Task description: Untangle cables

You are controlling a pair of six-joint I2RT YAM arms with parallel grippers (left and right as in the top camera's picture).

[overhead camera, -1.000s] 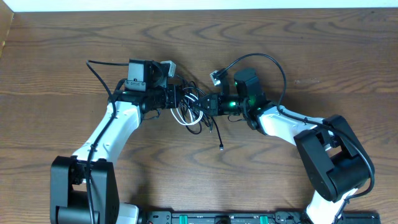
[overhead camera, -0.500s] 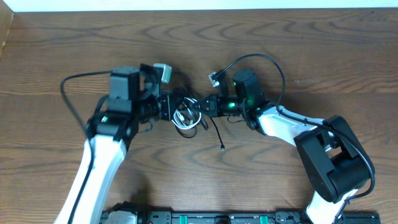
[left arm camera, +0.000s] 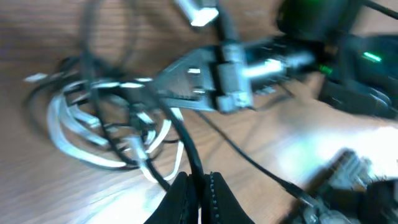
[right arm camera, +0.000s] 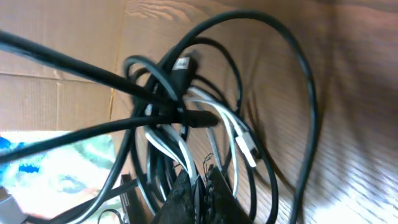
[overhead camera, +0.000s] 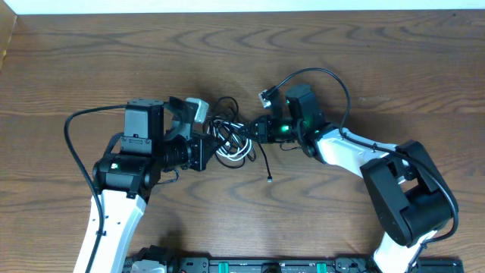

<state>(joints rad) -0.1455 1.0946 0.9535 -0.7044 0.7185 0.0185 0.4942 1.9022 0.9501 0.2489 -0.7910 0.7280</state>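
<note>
Swinging back and up toward its own base over the last second, the left arm has drawn the knot a little to the left, while the right arm has hardly shifted.

The left fingers (left arm camera: 181, 200) are pinched tight on a single black strand. In the left wrist view it rises from between them and runs up into the tangle. The right fingers (right arm camera: 180, 194) are closed too, with a white strand held at their tips.

From overhead, the two sets of fingers point at each other from either side of the cables (overhead camera: 231, 140), left ones at the bunch's left edge and right ones at its right edge. The bunch is a knot of thin black loops wound through a short white cable (right arm camera: 239, 134), whose pale plug shows in the right wrist view. It sits near the middle of the wooden worktop (overhead camera: 364, 53), between the two wrists.

One thin black strand trails out of the knot toward the near edge and ends in a small plug (overhead camera: 270, 180) lying on bare wood. The left wrist view is blurred.
</note>
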